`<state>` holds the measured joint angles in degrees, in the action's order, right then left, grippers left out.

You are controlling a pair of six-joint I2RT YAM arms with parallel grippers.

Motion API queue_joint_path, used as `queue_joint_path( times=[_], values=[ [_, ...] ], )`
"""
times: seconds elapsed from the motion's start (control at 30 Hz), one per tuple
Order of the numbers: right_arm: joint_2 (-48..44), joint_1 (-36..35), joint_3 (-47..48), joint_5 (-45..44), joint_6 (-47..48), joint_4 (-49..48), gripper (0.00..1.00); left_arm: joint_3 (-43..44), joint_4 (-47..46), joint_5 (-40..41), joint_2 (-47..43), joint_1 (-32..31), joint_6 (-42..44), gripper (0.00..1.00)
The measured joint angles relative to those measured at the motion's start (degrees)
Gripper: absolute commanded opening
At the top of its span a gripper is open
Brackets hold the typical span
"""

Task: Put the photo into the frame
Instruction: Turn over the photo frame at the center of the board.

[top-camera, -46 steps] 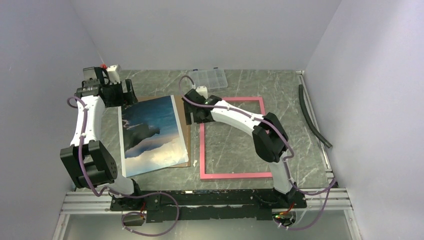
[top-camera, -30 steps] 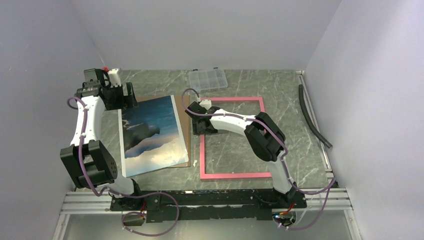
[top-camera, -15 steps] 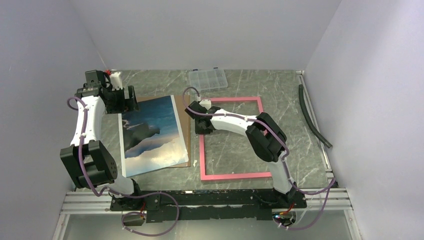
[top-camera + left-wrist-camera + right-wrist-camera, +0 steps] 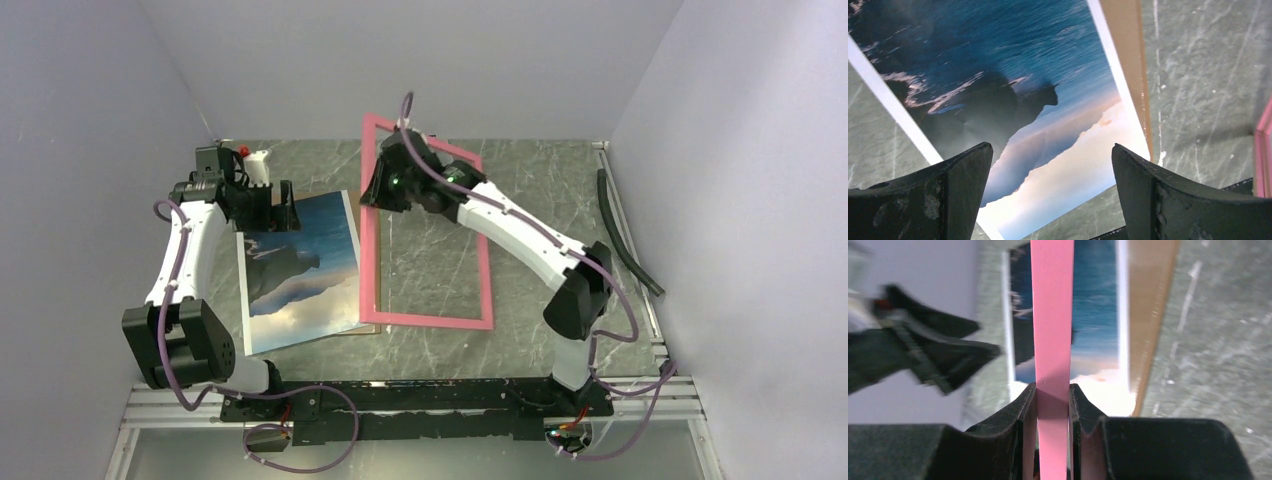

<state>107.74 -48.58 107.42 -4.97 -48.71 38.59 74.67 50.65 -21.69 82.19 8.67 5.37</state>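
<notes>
Pinching the frame, the right hand holds it tilted up.

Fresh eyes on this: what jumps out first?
The pink frame, clamped on its border by the right gripper, is tilted up at centre with its far end raised. Beside it on the left, the sea photo lies flat on a brown backing board, with the left gripper open above it.
</notes>
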Motion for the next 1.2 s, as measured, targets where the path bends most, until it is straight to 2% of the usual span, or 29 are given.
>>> queue_joint_path(
  times=[0.13, 0.33, 0.5, 0.63, 0.8, 0.97, 1.1, 1.2],
  values=[
    [-2.5, 2.6, 3.5, 7.5, -2.2, -1.7, 0.00, 0.7, 1.4, -3.2, -1.4, -1.6, -0.1, 0.95],
    [-2.7, 6.7, 3.7, 19.2, -7.6, -4.7, 0.00, 5.9, 3.2, -8.5, -3.7, -5.4, -0.9, 0.95],
    [-2.7, 7.2, 3.4, 26.0, -11.6, -7.7, 0.00, 9.6, 3.5, -11.5, -6.6, -9.2, -2.7, 0.94],
    [-3.5, 7.1, -1.6, 31.8, -16.4, -16.0, 0.00, 11.9, 3.9, -12.1, -7.3, -12.5, -3.5, 0.93],
    [-5.2, 7.3, -8.9, 35.4, -20.5, -20.9, 0.00, 12.5, 4.1, -11.9, -7.3, -15.4, -5.4, 0.93],
    [-9.9, 10.2, -17.1, 38.2, -23.1, -27.2, 0.19, 13.2, 4.1, -10.8, -7.2, -18.9, -7.6, 0.92],
    [-11.7, 13.2, -19.7, 40.3, -24.0, -28.8, 0.45, 15.4, 3.2, -9.1, -6.2, -22.9, -8.6, 0.91],
    [-12.0, 14.6, -20.0, 41.4, -23.4, -28.3, 0.60, 17.0, 2.3, -7.1, -4.5, -26.1, -9.3, 0.91]
  ],
)
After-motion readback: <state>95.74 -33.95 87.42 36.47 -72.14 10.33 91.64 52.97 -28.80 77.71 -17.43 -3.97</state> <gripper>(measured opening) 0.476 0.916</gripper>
